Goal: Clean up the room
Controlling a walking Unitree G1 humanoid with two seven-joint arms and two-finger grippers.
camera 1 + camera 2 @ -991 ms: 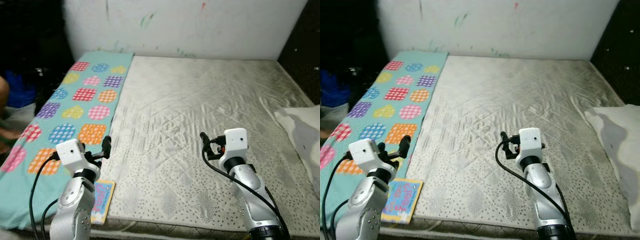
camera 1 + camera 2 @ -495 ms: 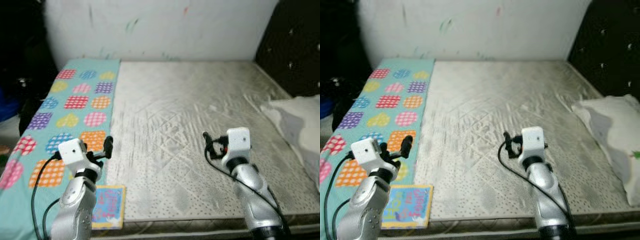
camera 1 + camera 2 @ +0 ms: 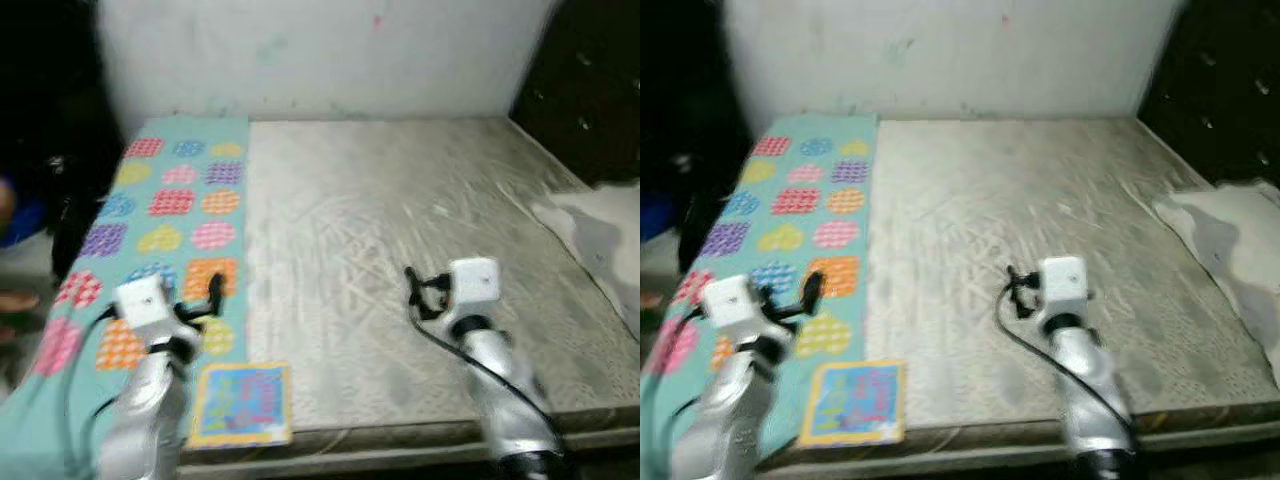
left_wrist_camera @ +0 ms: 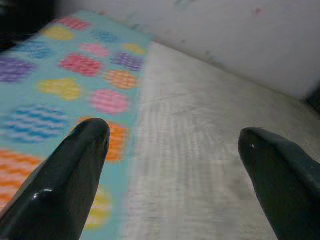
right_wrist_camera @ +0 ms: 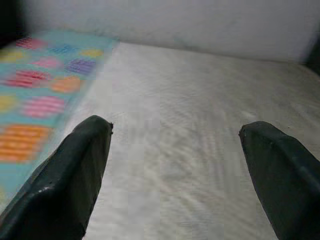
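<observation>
Head camera, left eye: a bare grey mattress [image 3: 400,250] runs to a white wall [image 3: 320,50], the whole frame softened by blur. A teal sheet [image 3: 170,210] with coloured hearts and circles covers the mattress's left strip; its near end drops out of frame. A picture book [image 3: 243,403] lies flat at the near left edge, partly on the sheet, its cover print too smeared to read. The left gripper [image 3: 214,292] hangs above the sheet just beyond the book, touching nothing. The right gripper [image 3: 413,283] hovers over the mattress near its middle, well apart from the book. From here the finger spread of either cannot be judged. A pale pillow [image 3: 600,230] at the right is cut off by the frame. At far left, dark clutter and a blue shape cannot be identified.

Right eye: the same scene, with more of the pillow visible at the right edge.

Left wrist: two black fingers [image 4: 70,185] stand wide apart, released, with sheet and mattress between them and nothing grasped. Their bases are cut off by the frame.

Right wrist: the fingers [image 5: 75,180] are likewise spread and empty over bare mattress, the sheet blurred off to one side.
</observation>
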